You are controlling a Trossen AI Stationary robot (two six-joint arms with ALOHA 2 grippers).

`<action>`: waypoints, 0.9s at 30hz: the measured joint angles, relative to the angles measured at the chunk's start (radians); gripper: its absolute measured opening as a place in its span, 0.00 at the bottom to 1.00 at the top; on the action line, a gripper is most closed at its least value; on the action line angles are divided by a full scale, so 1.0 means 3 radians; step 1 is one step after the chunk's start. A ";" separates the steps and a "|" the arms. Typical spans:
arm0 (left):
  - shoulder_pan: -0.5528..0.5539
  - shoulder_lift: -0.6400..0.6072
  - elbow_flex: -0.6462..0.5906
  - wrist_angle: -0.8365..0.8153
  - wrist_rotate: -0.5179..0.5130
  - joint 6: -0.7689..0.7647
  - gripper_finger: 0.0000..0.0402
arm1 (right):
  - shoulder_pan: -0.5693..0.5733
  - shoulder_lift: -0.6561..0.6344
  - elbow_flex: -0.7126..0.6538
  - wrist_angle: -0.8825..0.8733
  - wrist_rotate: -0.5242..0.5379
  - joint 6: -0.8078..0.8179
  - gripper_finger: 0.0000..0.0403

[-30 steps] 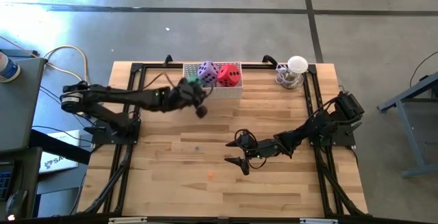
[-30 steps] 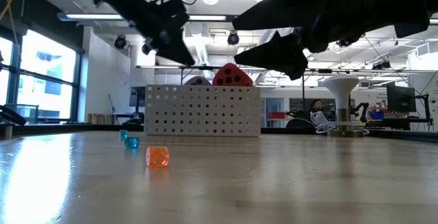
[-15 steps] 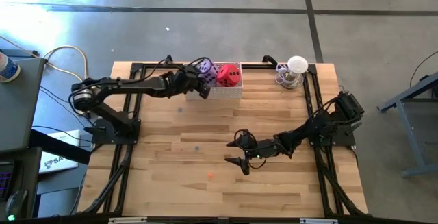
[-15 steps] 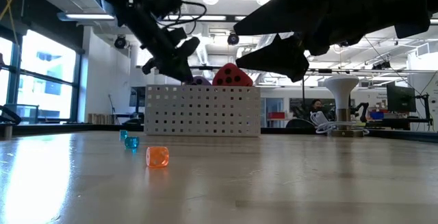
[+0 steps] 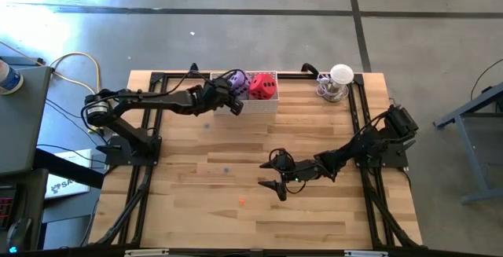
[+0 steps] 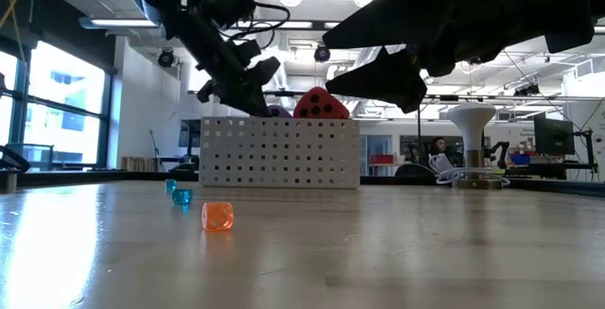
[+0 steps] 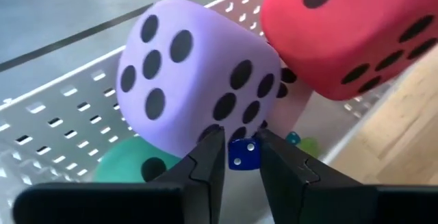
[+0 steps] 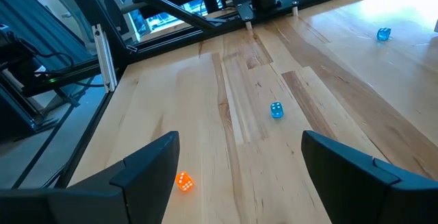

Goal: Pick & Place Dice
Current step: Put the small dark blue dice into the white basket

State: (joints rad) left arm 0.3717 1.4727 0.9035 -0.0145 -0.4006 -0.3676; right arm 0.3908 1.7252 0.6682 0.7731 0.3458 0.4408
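Note:
A white perforated basket stands at the table's far edge. In it lie the purple die and the red die, with the green die and a sliver of the pink die beneath them. My left gripper hovers over the basket's near left part, shut on a tiny blue cube. My right gripper waits open above the table's middle, touching nothing. My left gripper pinches the tiny blue cube by two opposite faces between its fingertips. It comes slanting down from the table's left. The cube is lifted clear, just in front of the purple die's lower face and above the basket's inside.
Tiny cubes lie on the wood: an orange one near the right gripper and blue ones farther off. More tiny cubes sit on the basket floor. A white stand occupies the far right corner. Black frame rails edge the table.
My left gripper has moved from just in front of the basket toward the table's far edge and now hangs over the basket's near left part, close to the purple die. Most of that travel came first; lately it has shifted only slightly.

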 joint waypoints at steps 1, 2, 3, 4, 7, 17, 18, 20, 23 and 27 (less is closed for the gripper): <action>-0.0014 0.0000 0.0000 -0.0003 -0.0003 0.0000 0.22 | 0.0000 0.0000 0.0000 0.0000 0.0000 0.0000 0.74; -0.0026 0.0000 0.0000 -0.0001 -0.0005 0.0002 0.24 | 0.0000 0.0000 0.0000 0.0000 0.0000 0.0000 0.74; -0.0039 0.0000 0.0000 0.0001 -0.0008 0.0004 0.26 | 0.0000 0.0000 0.0000 0.0000 0.0000 0.0000 0.74; -0.0050 0.0000 0.0000 0.0000 -0.0008 0.0004 0.29 | 0.0000 0.0000 0.0000 0.0000 0.0000 0.0000 0.74; -0.0073 -0.0001 0.0000 0.0001 -0.0010 0.0008 0.37 | 0.0000 0.0000 0.0000 0.0000 0.0000 0.0000 0.74; -0.0073 -0.0004 0.0000 -0.0023 -0.0082 0.0008 0.52 | -0.0001 0.0000 0.0000 0.0000 0.0000 0.0000 0.74; -0.0074 -0.0004 0.0000 -0.0029 -0.0082 0.0008 0.52 | 0.0000 0.0000 0.0000 0.0000 -0.0001 0.0000 0.74; -0.0085 -0.0004 0.0000 -0.0050 -0.0082 0.0006 0.52 | 0.0000 0.0000 0.0000 0.0000 0.0000 0.0000 0.74; -0.0131 -0.0004 0.0000 -0.0149 -0.0082 0.0002 0.52 | 0.0000 0.0000 0.0000 0.0000 0.0000 -0.0001 0.74; -0.0216 -0.0004 0.0005 -0.0212 -0.0100 -0.0001 0.52 | -0.0001 0.0000 0.0000 0.0000 0.0000 -0.0001 0.74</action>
State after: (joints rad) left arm 0.3068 1.4715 0.9051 -0.0780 -0.4305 -0.3679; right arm 0.3906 1.7252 0.6682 0.7731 0.3458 0.4404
